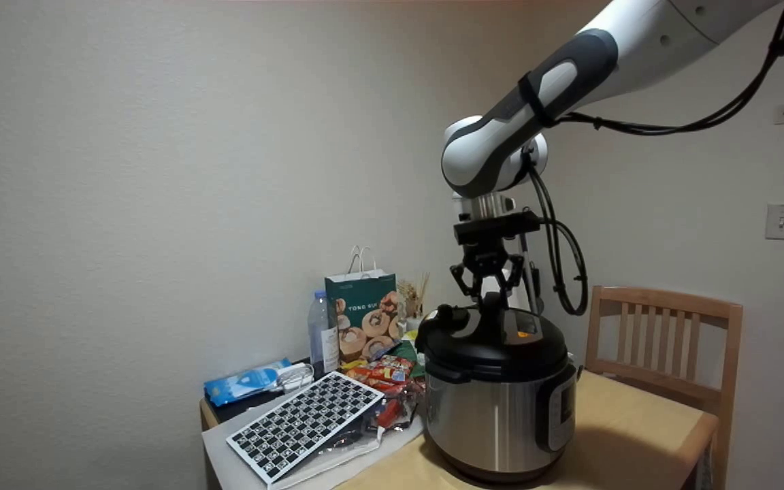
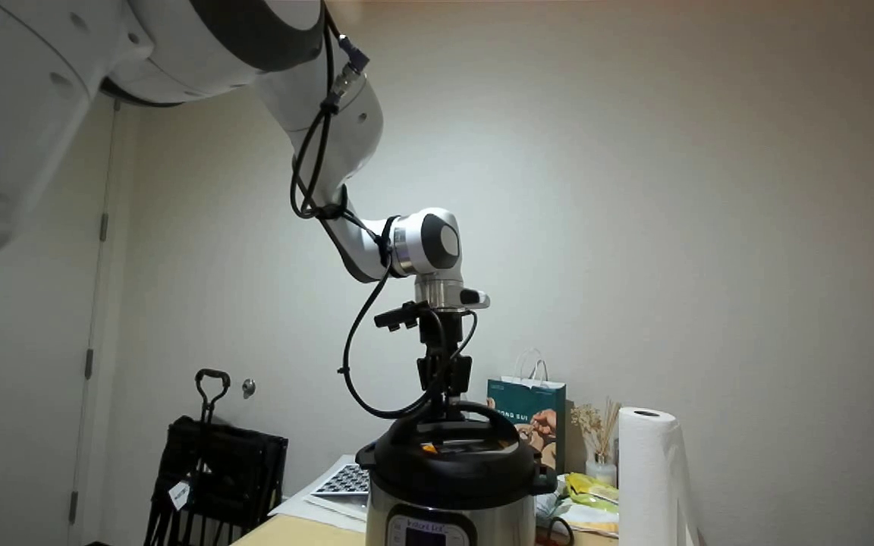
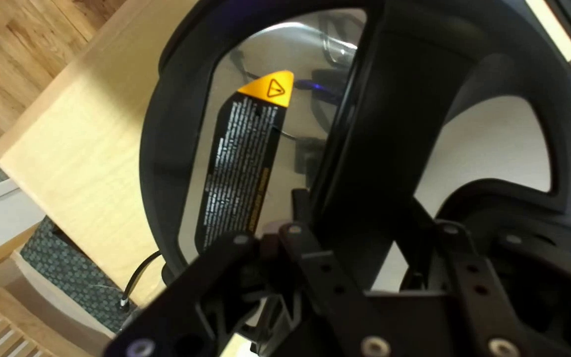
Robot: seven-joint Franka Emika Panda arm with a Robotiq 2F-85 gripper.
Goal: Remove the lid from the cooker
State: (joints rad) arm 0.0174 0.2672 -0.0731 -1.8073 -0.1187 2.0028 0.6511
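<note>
Where visible — lid handle (image 3: 389,134) between jaws.

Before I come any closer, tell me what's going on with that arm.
A robot arm has its gripper straddling the raised handle of a black lid; whether the gripper is firmly clamped there isn't clear. The lid sits on a steel-bodied cooker, which stands on a light wooden table. No gap shows between lid and cooker, so the lid is not off yet. The task is to remove it.
</note>
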